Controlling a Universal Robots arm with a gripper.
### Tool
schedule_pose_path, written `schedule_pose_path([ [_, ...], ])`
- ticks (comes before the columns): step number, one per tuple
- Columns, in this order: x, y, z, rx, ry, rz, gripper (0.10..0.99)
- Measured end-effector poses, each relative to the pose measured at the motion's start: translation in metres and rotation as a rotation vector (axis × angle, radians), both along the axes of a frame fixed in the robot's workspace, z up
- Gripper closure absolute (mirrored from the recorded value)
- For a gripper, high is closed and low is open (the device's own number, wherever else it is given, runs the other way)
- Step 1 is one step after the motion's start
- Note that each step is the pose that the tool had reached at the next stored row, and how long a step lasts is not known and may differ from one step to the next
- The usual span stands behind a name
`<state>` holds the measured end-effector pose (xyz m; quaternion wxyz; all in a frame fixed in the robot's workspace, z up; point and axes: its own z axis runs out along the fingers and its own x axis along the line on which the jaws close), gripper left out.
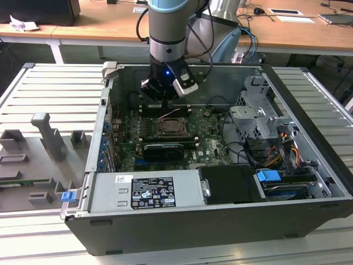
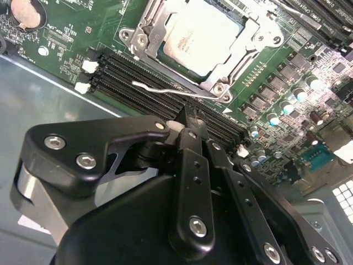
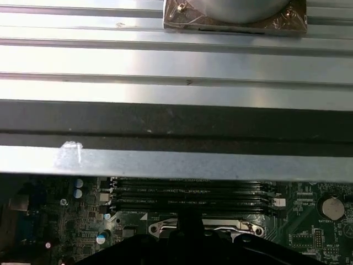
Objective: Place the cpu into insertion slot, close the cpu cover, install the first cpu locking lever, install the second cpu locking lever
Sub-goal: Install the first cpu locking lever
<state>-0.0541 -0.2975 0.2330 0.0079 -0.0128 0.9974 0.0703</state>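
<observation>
Gripper (image 2: 190,117) seen with fingers pressed together, nothing held (second wrist view). Cpu (image 2: 201,36) seated in insertion slot (image 1: 171,127) just beyond fingertips, cpu cover (image 2: 144,34) laid down around it. Wire locking lever (image 2: 165,88) lies between gripper and cover, over memory slots (image 2: 127,74).

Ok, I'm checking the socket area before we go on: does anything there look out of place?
Yes: the thin silvery wire lever juts free, slanting across the long black memory slots instead of lying along the square silvery metal cover frame. The pale silver-grey square cpu looks flat inside that frame.
</observation>
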Motion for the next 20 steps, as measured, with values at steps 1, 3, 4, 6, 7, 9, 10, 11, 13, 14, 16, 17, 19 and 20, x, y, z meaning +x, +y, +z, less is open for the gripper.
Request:
schedule_pose_path([
  [1,0.0001,0.0,-0.0003,0.0,0.0001,0.0,0.98],
  [3,0.0002,0.0,-0.0009,0.0,0.0,0.0,0.98],
  [4,0.0003,0.0,-0.0011,0.0,0.0,0.0,0.98],
  [6,0.0004,0.0,-0.0015,0.0,0.0001,0.0,0.98],
  [7,0.0004,0.0,-0.0018,0.0,0.0,0.0,0.98],
  [9,0.0007,0.0,-0.0028,0.0,-0.0002,0.0,0.98],
  [10,0.0012,0.0,-0.0036,0.0,0.0,-0.001,0.98],
  [11,0.0018,0.0,-0.0042,0.0,0.0,-0.001,0.98],
  [13,0.0031,0.0,-0.0058,0.0,0.0,-0.001,0.98],
  [14,0.0038,0.0,-0.0066,0.0,0.0,-0.001,0.98],
  [16,0.0067,0.0002,-0.0097,0.0,0.0,-0.001,0.98],
  [17,0.0075,0.0003,-0.0105,0.0,0.0,-0.001,0.98],
  [19,0.0092,0.0009,-0.0118,0.0,0.0001,-0.001,0.98],
  [20,0.0098,0.0012,-0.0122,0.0,-0.0001,-0.001,0.98],
])
